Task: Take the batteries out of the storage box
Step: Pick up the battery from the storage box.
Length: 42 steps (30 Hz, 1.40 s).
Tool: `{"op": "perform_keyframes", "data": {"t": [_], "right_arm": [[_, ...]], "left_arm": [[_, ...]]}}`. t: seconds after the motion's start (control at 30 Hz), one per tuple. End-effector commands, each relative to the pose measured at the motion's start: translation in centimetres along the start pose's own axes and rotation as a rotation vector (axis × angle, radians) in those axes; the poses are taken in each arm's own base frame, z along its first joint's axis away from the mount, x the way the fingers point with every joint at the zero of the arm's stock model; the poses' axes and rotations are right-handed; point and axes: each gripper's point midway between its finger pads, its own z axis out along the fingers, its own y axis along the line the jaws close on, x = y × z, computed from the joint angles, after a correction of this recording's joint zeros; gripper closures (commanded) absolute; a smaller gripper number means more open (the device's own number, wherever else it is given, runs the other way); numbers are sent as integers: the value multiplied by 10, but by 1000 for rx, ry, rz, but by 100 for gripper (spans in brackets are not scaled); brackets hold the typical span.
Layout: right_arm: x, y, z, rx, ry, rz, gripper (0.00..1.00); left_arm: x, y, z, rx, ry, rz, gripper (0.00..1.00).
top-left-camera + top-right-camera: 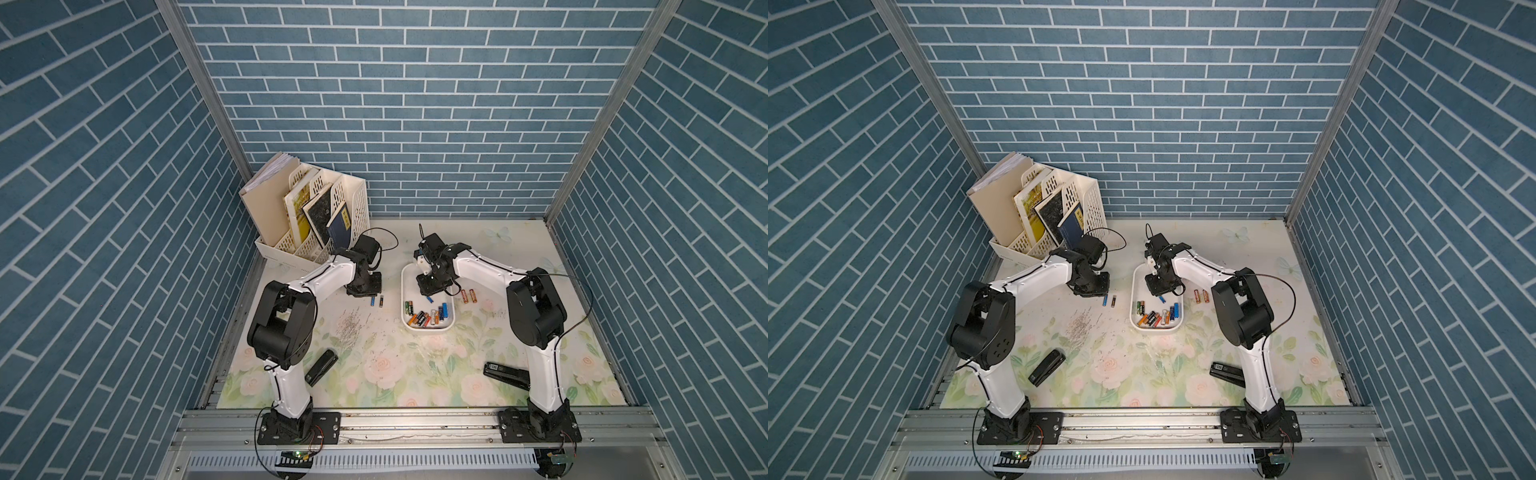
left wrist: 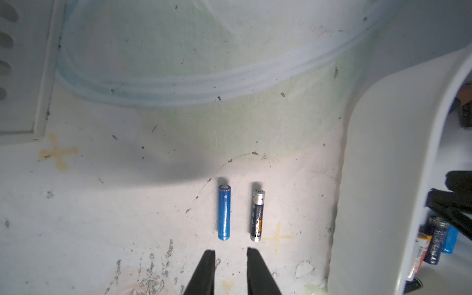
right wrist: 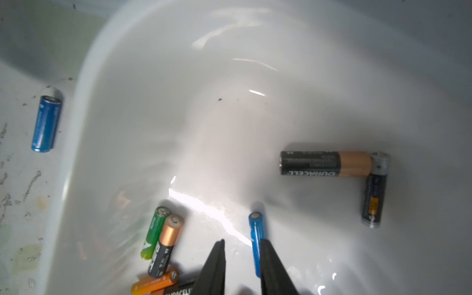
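You've got the L gripper (image 2: pixel 231 251) with jaws apart and empty, tips just short of a blue batt (image 2: pixel 224 212) and a black batt (image 2: pixel 257 215). They lie parallel on the mat (image 2: pixel 127 204), at 9 o'clock of the storage box (image 1: pixel 428 327). Most batteries (image 1: pixel 426 318) sit in the box's 6 o'clock end. Your R gripper (image 3: pixel 241 241) is inside the box, jaws parted, not clamped. A blue cell (image 3: pixel 255 229) lies along one finger. Two copper batts (image 1: pixel 468 296) are on the mat at 3 o'clock of the box.
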Motion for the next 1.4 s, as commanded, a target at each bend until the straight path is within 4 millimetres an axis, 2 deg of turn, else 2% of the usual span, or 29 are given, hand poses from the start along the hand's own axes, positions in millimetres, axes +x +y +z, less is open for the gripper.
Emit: {"op": "perform_keyframes", "data": {"t": [0.0,0.67,0.87,1.2,1.37], "right_arm": [[6,-5,12,25,16,22,73],[25,-13,33,48,76,26,78],[28,-12,39,42,89,23,81],[12,-3,22,12,47,22,86],[-4,6,3,-31,-17,17,87]], "left_arm": [[5,3,-4,2,10,3,72],[9,-4,7,43,26,-7,72],[6,-7,1,50,10,-7,72],[9,-5,2,43,21,-5,72],[9,-5,2,45,21,-3,72]]}}
